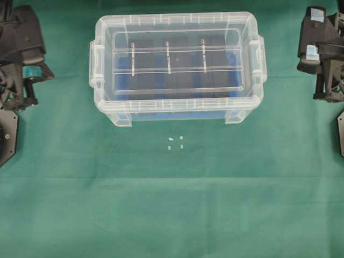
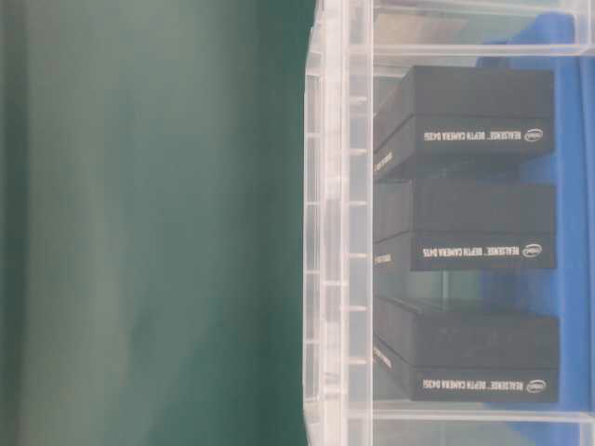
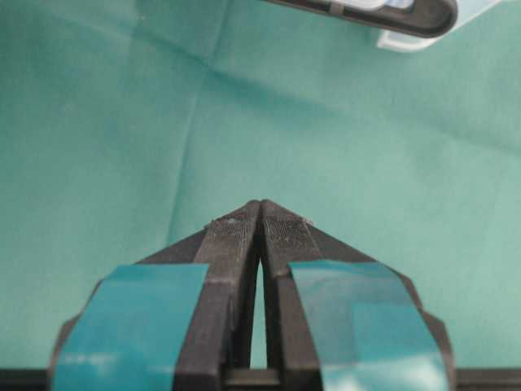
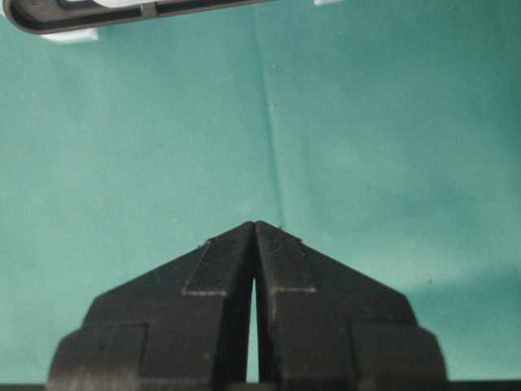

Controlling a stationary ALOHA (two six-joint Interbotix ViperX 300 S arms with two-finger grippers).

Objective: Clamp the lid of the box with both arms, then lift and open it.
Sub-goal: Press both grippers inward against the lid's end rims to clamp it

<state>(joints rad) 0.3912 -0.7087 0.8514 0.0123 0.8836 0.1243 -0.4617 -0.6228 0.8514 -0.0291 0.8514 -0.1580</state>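
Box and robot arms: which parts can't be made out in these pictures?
- Box: the table-level view crops it at the right, top and bottom edges.
- Small white bits on the cloth: overhead, too small to identify.
- Left arm and right arm: overhead, cropped at the left and right edges.

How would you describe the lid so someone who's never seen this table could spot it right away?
On the green cloth, find the clear plastic box at the back centre between the two arms. The lid is the flat clear panel closing its top, with two lengthwise ridges. Unlike the deep tub beneath, it is shallow, and the three black boxes inside show through it.
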